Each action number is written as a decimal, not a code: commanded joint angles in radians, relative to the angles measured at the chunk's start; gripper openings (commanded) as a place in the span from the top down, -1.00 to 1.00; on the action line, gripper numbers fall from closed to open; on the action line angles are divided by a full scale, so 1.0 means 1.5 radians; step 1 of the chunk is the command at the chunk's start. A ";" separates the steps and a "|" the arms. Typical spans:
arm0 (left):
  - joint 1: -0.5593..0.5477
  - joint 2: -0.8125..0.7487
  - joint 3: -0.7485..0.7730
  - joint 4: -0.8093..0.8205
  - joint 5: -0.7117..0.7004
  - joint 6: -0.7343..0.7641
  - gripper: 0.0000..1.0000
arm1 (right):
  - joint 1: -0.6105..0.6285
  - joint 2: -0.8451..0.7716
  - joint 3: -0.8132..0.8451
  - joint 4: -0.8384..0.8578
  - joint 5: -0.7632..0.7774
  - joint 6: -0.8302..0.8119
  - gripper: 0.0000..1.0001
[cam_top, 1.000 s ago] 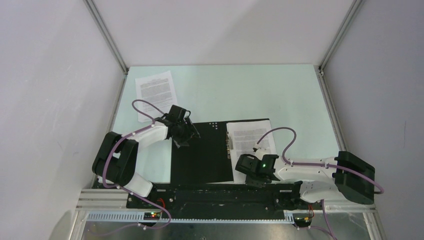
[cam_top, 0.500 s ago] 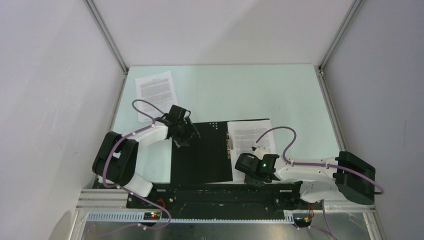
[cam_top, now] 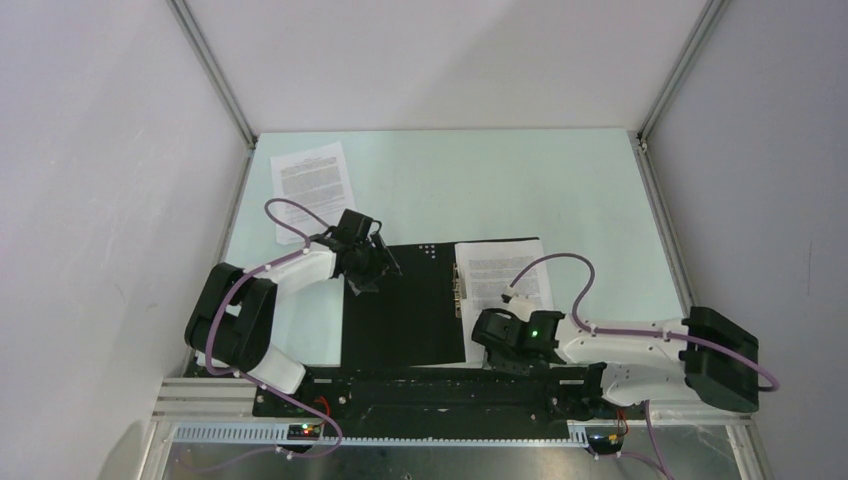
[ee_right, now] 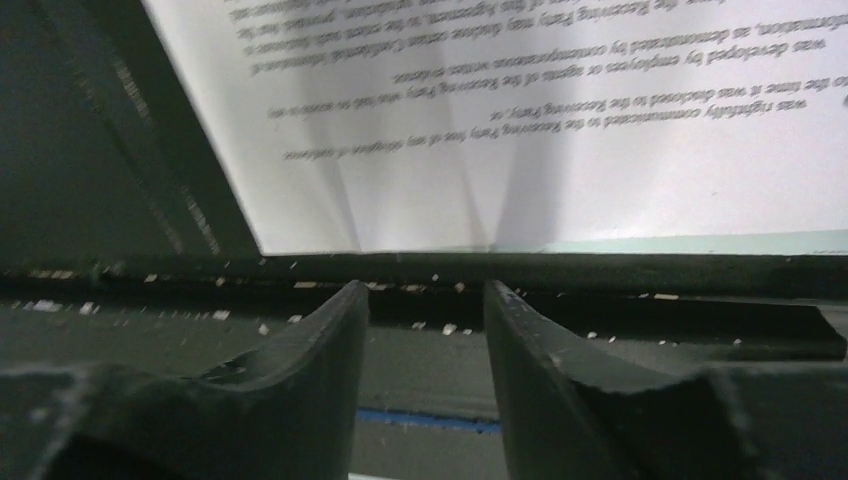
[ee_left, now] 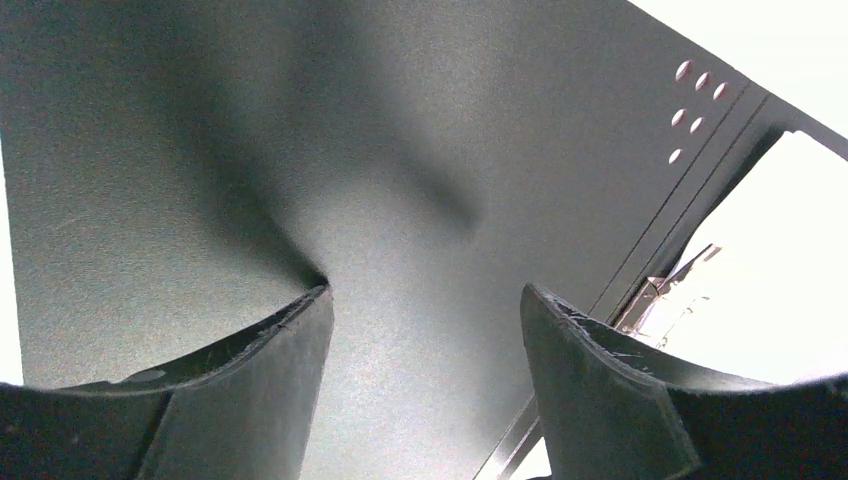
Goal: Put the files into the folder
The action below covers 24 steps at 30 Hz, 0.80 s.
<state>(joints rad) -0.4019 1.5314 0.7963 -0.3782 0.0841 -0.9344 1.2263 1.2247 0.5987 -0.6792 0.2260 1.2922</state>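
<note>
The folder (cam_top: 400,310) is lying open on the table (cam_top: 560,190), black inside facing up, with its metal spine clip (cam_top: 459,290) running between the two covers. One file (cam_top: 500,275) is lying on the right cover, just beside the clip, its near edge reaching toward the robot. The second file (cam_top: 312,190) is lying on the table at the far left, well apart from the folder.

The left gripper (ee_left: 425,295) is hovering low over the left cover with its jaws released wide and nothing between them. Whether the fingertips are touching the cover cannot be determined. This placement is judged to be steadying the cover so that the folder is not shifting.

The right gripper (ee_right: 425,290) is sitting at the near edge of the file in the folder, jaws parted and empty, the paper edge lying just beyond the fingertips. This is judged to be the release after placing. The second file is awaiting transfer.
</note>
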 commanded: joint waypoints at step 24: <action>0.373 -0.111 0.178 -0.115 -0.131 0.176 -0.78 | -0.383 0.363 0.566 0.319 -0.327 -0.409 -0.74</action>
<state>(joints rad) 0.0765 1.3586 1.0252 -0.5327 -0.0006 -0.7254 0.7002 1.6169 1.3117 -0.2977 -0.1909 0.7490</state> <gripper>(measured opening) 0.889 0.868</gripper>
